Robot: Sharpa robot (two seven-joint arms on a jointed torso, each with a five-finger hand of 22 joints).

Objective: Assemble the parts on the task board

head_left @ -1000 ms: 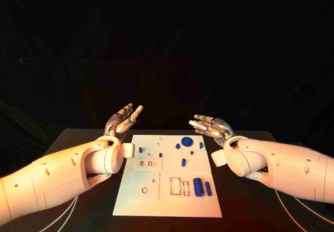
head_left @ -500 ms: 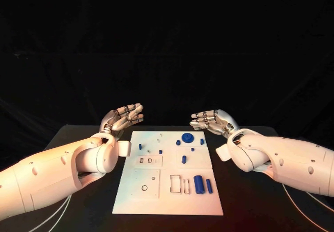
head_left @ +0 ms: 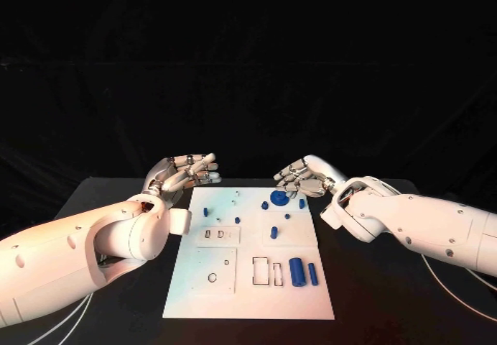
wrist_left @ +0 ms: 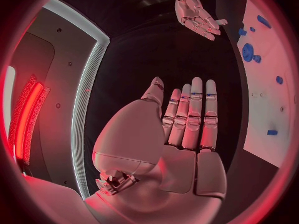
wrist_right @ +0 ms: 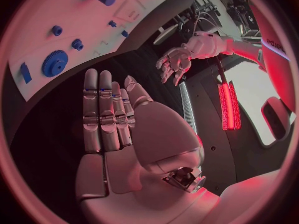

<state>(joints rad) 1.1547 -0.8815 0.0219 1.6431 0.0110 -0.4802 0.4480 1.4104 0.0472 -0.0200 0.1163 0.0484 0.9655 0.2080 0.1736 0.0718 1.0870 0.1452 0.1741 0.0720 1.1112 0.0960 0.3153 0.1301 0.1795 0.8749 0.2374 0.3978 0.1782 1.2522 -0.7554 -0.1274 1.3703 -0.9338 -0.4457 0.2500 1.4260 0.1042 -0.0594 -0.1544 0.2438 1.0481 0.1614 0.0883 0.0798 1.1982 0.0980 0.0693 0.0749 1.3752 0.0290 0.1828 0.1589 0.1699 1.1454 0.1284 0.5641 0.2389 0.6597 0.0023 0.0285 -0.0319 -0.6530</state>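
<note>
The white task board (head_left: 248, 291) lies in the middle of the black table. A blue gear (head_left: 279, 195) sits near its far edge, with small blue pegs (head_left: 273, 232) around it. Two long blue cylinders (head_left: 296, 272) lie at its near right. My left hand (head_left: 184, 172) hovers over the far left corner, fingers partly closed, holding nothing. My right hand (head_left: 304, 176) hovers just beyond the gear, also holding nothing. The left wrist view shows my left hand (wrist_left: 187, 119) partly closed beside the board (wrist_left: 271, 84). In the right wrist view my right hand (wrist_right: 112, 114) is flat near the gear (wrist_right: 55, 63).
Black table surface (head_left: 383, 302) runs on both sides of the board. Empty recesses (head_left: 267, 272) are cut into the board's near half. Both white forearms (head_left: 93, 244) flank the board.
Both hands have turned inward and drawn closer together over the board's far edge. The right hand has moved down beside the gear. The parts have not moved.
</note>
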